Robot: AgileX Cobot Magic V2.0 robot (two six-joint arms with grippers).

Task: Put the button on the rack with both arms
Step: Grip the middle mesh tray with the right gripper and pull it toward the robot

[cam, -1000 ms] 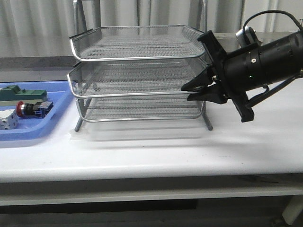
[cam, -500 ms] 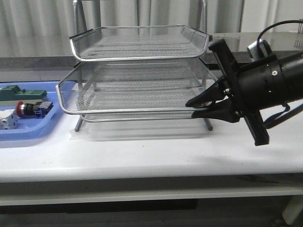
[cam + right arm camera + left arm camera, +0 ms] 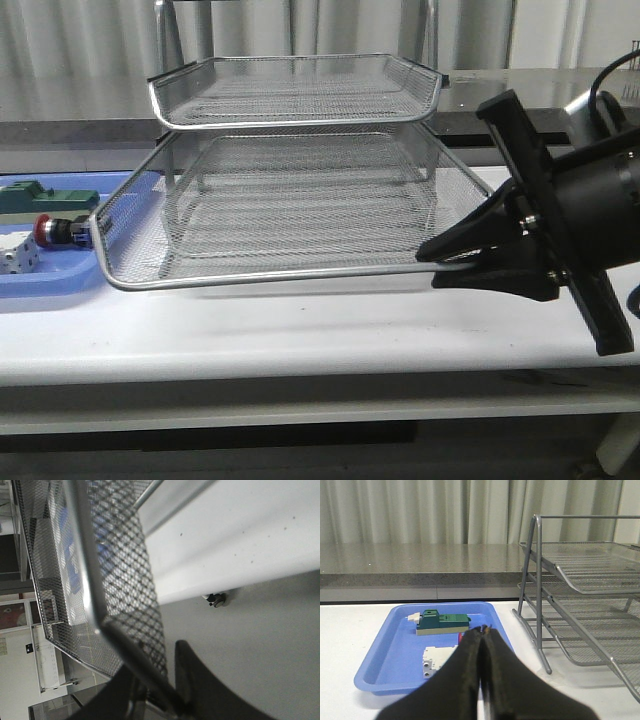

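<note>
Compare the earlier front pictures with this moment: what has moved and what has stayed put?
The black right gripper, shut on the front rim of the silver wire-mesh middle tray, has drawn back toward the camera and slid that tray well out of the three-tier metal rack. The top tray, the red-headed push-button and the blue plastic tray stayed where they were.

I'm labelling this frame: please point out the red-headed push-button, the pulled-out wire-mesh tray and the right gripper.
Red-headed push-button switch point(image 3: 58, 231), front view: its silver collar.
Pulled-out silver wire-mesh middle tray point(image 3: 270, 277), front view: front rim.
Black right gripper point(image 3: 432, 266), front view: between fingertips at the tray's corner.
</note>
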